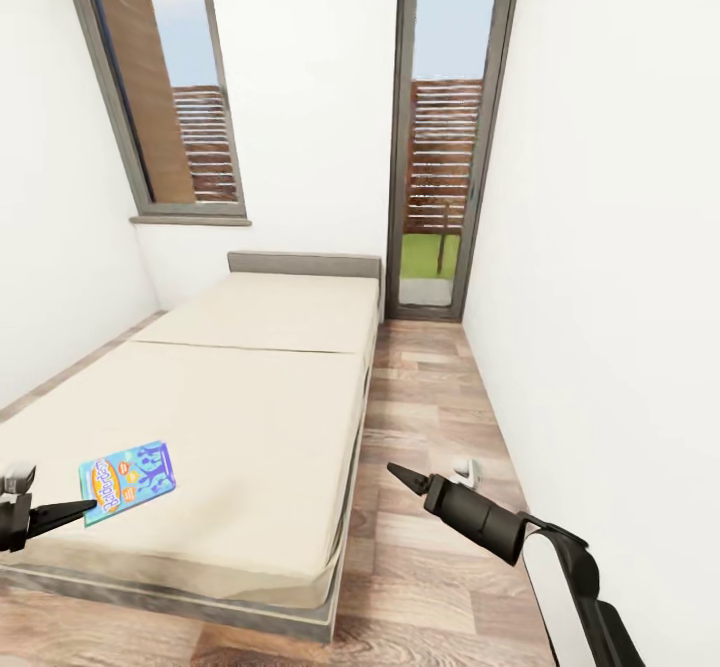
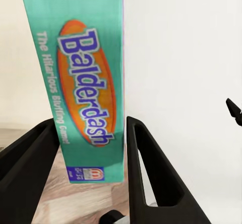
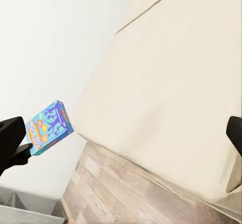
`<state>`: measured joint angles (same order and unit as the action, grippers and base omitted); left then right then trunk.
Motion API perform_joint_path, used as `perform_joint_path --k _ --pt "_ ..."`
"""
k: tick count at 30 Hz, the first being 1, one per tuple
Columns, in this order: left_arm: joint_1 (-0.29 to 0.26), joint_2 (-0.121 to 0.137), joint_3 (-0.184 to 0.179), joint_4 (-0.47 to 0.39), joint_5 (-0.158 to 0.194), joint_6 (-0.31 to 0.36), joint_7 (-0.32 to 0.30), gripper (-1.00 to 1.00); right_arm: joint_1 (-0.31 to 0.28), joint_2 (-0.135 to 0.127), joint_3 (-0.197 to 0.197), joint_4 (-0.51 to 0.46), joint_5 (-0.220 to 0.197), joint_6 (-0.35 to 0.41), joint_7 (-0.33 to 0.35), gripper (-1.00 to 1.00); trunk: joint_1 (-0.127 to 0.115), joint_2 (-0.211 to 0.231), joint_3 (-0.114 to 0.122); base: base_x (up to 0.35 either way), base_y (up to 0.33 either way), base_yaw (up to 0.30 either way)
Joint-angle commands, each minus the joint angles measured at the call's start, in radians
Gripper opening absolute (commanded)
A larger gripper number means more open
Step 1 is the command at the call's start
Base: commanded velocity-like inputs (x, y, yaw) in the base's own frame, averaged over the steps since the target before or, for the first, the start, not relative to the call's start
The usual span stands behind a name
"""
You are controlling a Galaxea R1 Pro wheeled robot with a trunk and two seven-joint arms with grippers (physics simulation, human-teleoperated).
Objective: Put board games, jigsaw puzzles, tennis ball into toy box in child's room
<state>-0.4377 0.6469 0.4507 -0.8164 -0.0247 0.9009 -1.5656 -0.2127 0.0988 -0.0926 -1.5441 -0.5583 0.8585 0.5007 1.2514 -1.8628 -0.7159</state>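
Holding one board game (image 1: 127, 481) pinched by its end in the left tool (image 1: 85, 508) above the bed (image 1: 250, 417): light, stiff, thin box, best clamped across flat faces; right tool (image 1: 396, 473) open, empty.

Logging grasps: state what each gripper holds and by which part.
The left gripper pinches the board game by one short end. The right gripper holds nothing.

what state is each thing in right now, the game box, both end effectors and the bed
light blue board game box with orange oval logo: lifted off the mattress, tilted, pinched at one end
left end effector: shut on the board game box
right end effector: empty, over the floor; open
long beige bed with grey frame: mattress top bare
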Motion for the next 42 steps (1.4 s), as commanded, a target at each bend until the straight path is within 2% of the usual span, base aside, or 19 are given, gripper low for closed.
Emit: perform_joint_path --k 1,11,42 --pt "-0.001 0.0 0.0 0.0 -0.003 0.01 -0.005 -1.0 -0.001 0.001 -0.003 -0.001 0.001 0.007 0.004 1.0 -0.004 0.007 0.002 -0.008 0.0 0.271" --pt "-0.001 0.0 0.0 0.001 -0.003 0.01 -0.005 -1.0 -0.001 0.0 -0.002 -0.002 0.001 0.007 0.006 1.0 -0.042 0.077 0.025 -0.087 0.023 0.271" --pt "-0.001 0.0 0.0 0.0 -0.003 0.011 -0.005 -1.0 -0.001 0.001 -0.001 -0.002 0.001 0.008 0.006 1.0 -0.161 0.294 0.099 -0.002 0.0 0.271"
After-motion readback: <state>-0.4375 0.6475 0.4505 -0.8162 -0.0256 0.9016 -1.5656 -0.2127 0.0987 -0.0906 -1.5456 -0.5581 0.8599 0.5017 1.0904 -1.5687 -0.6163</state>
